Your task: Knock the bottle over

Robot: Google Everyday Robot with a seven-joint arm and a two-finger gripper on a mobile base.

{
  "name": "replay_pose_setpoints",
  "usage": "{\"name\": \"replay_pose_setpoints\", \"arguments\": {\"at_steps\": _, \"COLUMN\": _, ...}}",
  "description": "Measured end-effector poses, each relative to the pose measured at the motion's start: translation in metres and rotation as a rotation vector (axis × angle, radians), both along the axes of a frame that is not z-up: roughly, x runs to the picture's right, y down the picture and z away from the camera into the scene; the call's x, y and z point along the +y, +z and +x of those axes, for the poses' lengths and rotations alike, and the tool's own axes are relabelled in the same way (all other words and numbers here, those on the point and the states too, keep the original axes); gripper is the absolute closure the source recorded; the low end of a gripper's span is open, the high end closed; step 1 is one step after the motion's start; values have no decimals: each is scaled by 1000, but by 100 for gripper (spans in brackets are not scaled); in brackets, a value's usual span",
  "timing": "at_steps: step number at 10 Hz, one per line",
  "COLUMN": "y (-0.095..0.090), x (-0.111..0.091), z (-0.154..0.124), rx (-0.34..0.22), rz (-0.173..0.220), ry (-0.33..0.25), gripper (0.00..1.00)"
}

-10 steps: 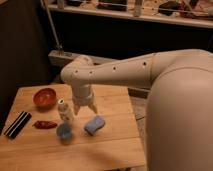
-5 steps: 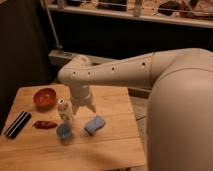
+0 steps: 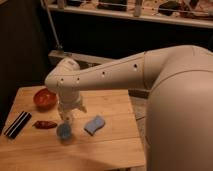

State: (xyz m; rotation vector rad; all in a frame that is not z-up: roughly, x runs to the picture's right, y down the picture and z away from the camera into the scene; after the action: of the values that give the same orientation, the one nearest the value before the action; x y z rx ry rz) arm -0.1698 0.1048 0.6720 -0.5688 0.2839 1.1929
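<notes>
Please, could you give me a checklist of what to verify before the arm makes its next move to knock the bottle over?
1. Gripper is well above the table, just behind the blue cup: ok.
2. Bottle in sight and standing: cannot tell, the gripper hides that spot.
3. Blue cup stands clear of a sweep: not ok, it is very close.
4. Blue sponge apart from the gripper: ok.
5. Red bowl apart from the gripper: ok.

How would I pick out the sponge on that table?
Start at the wooden table under the white arm. The gripper hangs near its middle, close by a small blue cup; the sponge lies right of that cup. It is a flat, pale blue slab, whereas the cup is round and upright.
</notes>
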Motion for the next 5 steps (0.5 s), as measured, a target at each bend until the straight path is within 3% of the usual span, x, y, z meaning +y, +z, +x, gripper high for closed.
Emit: {"name": "replay_pose_setpoints", "arguments": {"at_steps": 5, "y": -11, "x": 10, "z": -34, "rx": -121, "rz": 19, "ry": -123, "gripper": 35}}
